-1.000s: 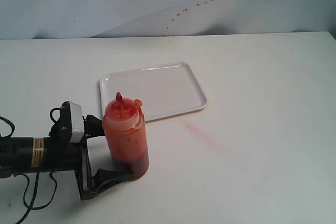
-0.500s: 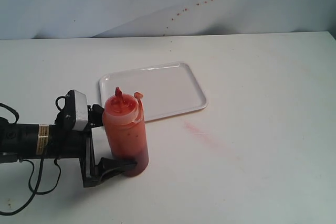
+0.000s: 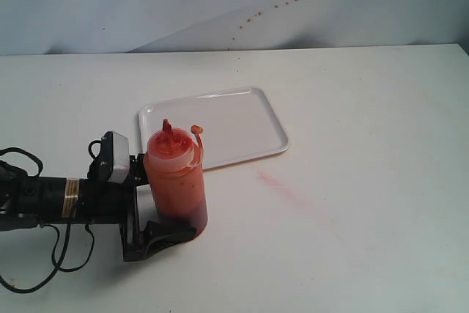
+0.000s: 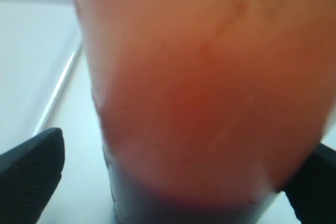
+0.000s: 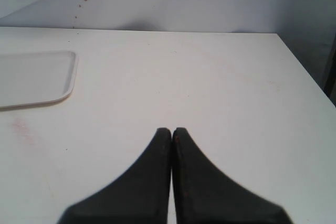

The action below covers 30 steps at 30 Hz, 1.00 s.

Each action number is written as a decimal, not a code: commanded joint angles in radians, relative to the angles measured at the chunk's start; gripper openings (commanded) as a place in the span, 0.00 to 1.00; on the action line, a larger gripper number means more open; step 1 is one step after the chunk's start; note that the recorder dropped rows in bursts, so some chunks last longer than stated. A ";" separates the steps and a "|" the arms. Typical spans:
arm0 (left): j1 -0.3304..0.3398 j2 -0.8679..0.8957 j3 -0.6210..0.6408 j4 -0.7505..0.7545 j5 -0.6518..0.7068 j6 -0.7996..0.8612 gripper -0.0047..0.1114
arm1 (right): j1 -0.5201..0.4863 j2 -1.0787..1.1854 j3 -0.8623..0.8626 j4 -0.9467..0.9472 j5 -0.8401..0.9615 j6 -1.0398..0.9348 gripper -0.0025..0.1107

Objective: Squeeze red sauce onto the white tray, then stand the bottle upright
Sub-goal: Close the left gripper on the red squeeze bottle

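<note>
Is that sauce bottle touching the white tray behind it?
Apart. In the exterior view bare table shows between the base of the bottle and the white tray.

No writing can be read from here; the yellow band (image 3: 69, 188) on the left arm (image 3: 37, 201) may carry print, too small to tell.

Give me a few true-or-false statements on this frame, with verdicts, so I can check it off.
1. The bottle stands upright on the table. True.
2. Sauce is spread across the white tray. False: its surface shows bare white.
3. The right gripper is shut and empty. True.
4. The left gripper holds the bottle in the air. False: its jaws flank the bottle's base, one finger visibly apart from it, and the bottle rests on the table.
</note>
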 commanded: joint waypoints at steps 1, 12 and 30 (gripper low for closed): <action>0.000 0.000 -0.006 0.010 -0.019 -0.030 0.94 | -0.007 -0.005 0.004 0.001 0.000 0.003 0.02; 0.000 0.000 -0.006 0.015 -0.019 -0.098 0.94 | -0.007 -0.005 0.004 0.001 0.000 0.003 0.02; 0.000 0.000 -0.006 0.006 -0.019 -0.126 0.91 | -0.007 -0.005 0.004 0.001 0.000 0.003 0.02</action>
